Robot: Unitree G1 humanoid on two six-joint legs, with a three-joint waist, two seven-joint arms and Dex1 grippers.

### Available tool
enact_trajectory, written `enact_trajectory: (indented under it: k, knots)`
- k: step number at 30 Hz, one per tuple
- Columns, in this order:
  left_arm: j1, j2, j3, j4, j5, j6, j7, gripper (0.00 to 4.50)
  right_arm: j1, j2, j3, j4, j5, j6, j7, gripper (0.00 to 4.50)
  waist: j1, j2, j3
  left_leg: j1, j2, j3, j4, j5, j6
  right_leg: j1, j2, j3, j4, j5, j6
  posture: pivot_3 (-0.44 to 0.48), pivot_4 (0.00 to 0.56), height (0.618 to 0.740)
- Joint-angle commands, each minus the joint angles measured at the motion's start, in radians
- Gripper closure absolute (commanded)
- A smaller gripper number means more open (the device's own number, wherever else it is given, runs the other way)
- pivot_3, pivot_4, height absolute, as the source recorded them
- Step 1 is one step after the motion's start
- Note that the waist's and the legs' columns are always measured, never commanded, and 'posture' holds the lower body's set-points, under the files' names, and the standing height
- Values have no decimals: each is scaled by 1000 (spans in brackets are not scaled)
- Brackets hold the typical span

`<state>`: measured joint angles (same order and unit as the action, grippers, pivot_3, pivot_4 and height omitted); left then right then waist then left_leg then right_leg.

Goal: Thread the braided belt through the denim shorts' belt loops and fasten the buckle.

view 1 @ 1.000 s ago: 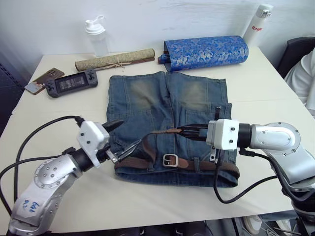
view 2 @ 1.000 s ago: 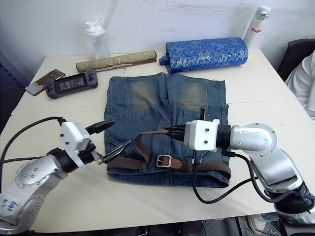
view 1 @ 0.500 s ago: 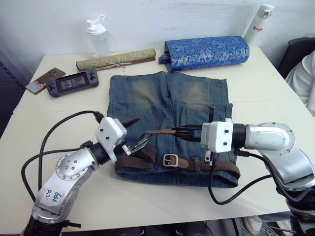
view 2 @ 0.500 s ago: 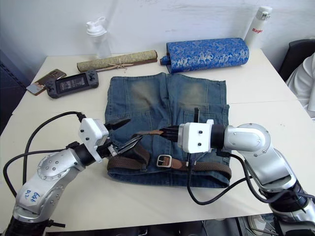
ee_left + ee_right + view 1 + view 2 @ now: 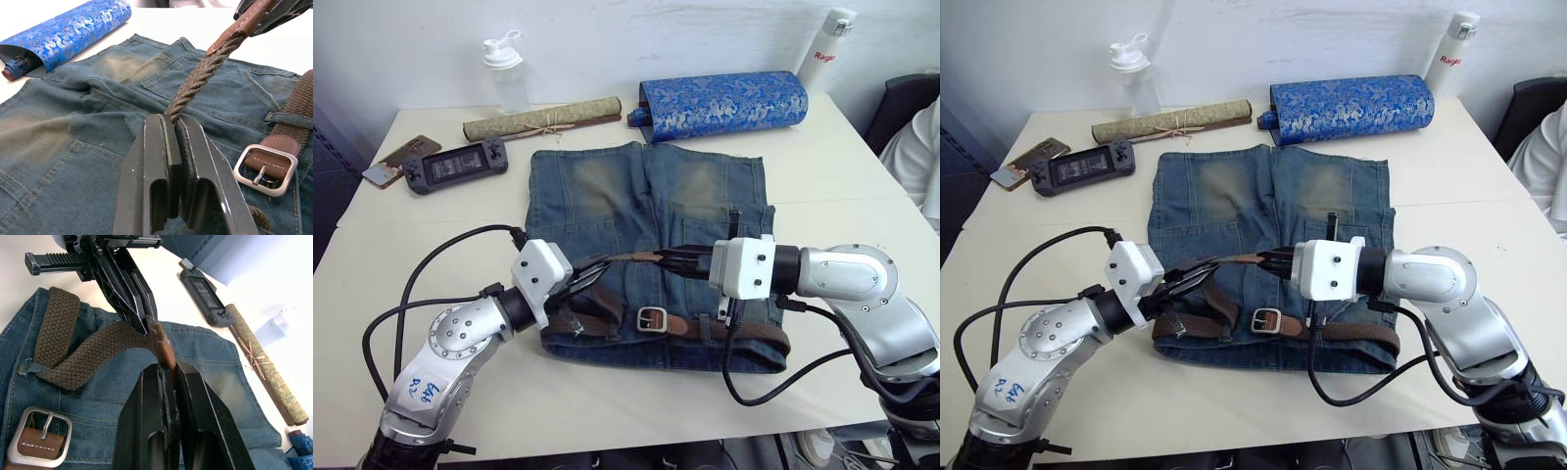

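A pale bench (image 5: 431, 220) carries faded denim shorts (image 5: 646, 211) lying flat, waistband toward the robot. Behind them lies an open-ended blue patterned tube (image 5: 724, 103) with a dark roll tucked inside. A brown braided belt (image 5: 744, 333) runs along the waistband, its silver buckle (image 5: 652, 318) at the middle. The belt's free end lifts above the shorts. The right claw (image 5: 668, 259) clamps its tan tip; the left claw (image 5: 597, 264) pinches the strap just beside it.

The left gripper (image 5: 590, 268) reaches in from the left, its two black fingers pressed together, pinching. The right gripper (image 5: 677, 258) points back toward it, fingers likewise clamped. The two fingertips nearly meet, both forearms held low and roughly level.
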<state>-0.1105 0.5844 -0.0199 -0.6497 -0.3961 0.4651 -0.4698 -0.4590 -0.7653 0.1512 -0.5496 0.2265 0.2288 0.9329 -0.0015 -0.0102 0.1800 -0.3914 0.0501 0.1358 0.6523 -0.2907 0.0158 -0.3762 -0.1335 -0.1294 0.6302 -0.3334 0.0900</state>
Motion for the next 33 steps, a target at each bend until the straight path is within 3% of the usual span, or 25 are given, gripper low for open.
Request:
enact_trajectory:
  k: [1,3,4,7,12,17,21,26,33]
  knots:
    - [7,3,9,-57,-5,-14,-23,4467,-13,15,-13,-31,12,40,-21,4500,0,0,0,0,0,0,0,0,0,0,0,0,0,0,0,0,150,717]
    - [10,-3,11,-57,-2,-9,-15,4467,-24,33,-22,-24,2,46,-52,4500,0,0,0,0,0,0,0,0,0,0,0,0,0,0,0,0,150,717]
    - [12,-5,11,-58,-3,-7,-12,4500,-27,41,-28,-26,12,68,-61,3865,0,0,0,0,0,0,0,0,0,0,0,0,0,0,0,0,150,717]
    - [18,-9,11,-58,4,-6,-7,4500,-23,61,-52,-51,62,164,-97,2917,0,0,0,0,0,0,0,0,0,0,0,0,0,0,0,0,150,717]
    - [64,-8,19,-36,20,1,-4,4500,43,38,-132,-121,150,321,-129,651,0,0,0,0,0,0,0,0,0,0,0,0,0,0,0,0,150,717]
    - [113,-66,71,-11,-32,50,47,4500,269,-3,-168,-263,186,348,-131,651,7,-1,0,-1,0,-1,-1,-1,1,0,-1,0,-2,0,0,0,150,717]
    - [93,-87,104,5,-60,94,55,4500,445,-12,-46,-299,64,271,-162,651,6,-1,0,-1,0,-1,-1,-1,1,0,-1,-1,-1,0,0,0,150,717]
    - [45,-74,132,10,-95,146,49,4500,519,-7,71,-212,-155,130,-239,651,4,-1,0,0,0,-1,-1,-1,0,0,0,0,0,0,0,0,150,717]
    - [0,-60,147,26,-114,189,40,4500,537,62,131,-128,-317,61,-343,651,3,-1,0,0,0,-1,-1,0,-1,0,1,0,-1,0,0,0,150,717]
